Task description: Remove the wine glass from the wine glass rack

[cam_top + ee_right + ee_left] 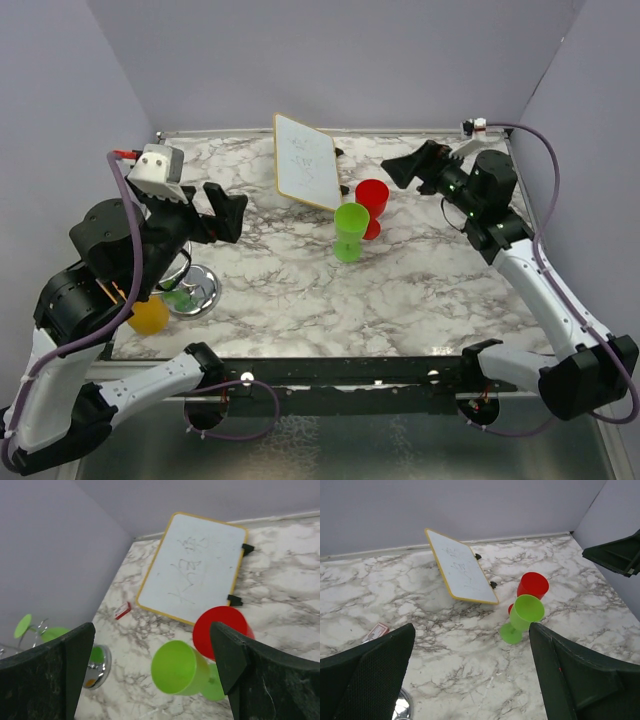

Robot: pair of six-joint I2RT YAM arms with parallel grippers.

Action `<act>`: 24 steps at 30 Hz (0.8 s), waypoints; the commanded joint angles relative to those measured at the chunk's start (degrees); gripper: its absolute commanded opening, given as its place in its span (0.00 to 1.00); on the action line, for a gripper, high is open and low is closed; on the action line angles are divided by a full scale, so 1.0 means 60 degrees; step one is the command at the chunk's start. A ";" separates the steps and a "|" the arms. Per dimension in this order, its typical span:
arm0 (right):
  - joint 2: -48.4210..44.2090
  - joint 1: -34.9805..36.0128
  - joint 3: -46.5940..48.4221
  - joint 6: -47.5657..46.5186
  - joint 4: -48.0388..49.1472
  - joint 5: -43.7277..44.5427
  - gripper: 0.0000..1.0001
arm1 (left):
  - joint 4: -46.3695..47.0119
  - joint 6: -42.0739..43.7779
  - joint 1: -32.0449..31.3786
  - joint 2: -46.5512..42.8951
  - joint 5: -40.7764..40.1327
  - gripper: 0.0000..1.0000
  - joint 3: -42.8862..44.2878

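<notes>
The chrome wine glass rack shows by its round mirror base (198, 291), mostly under my left arm; the base also shows in the right wrist view (98, 666) and at the bottom edge of the left wrist view (401, 708). A green wine glass (54, 633) hangs upside down on its wire arms, foot up. An orange glass (150, 316) sits by the rack at the table's near left edge. My left gripper (205, 214) is open and empty, raised above the rack (472, 645). My right gripper (414, 166) is open and empty at the back right (152, 640).
A green wine glass (350, 231) and a red one (373, 203) stand upright mid-table, touching or nearly so. A tilted white board (305, 160) stands behind them. A small red-and-white item (376, 631) lies left of the board. A white fitting (474, 127) is on my right arm.
</notes>
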 commanded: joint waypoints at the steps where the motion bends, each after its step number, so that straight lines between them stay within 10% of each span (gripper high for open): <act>1: 0.0693 0.0482 0.0642 0.1184 0.0968 -0.2279 0.99 | -0.0821 0.0015 0.0029 -0.0208 -0.1068 0.99 0.0215; 24: 0.5117 0.7640 0.2698 0.1724 0.2726 0.0478 0.99 | -0.1769 -0.0095 0.0029 -0.1020 -0.1732 0.99 0.1170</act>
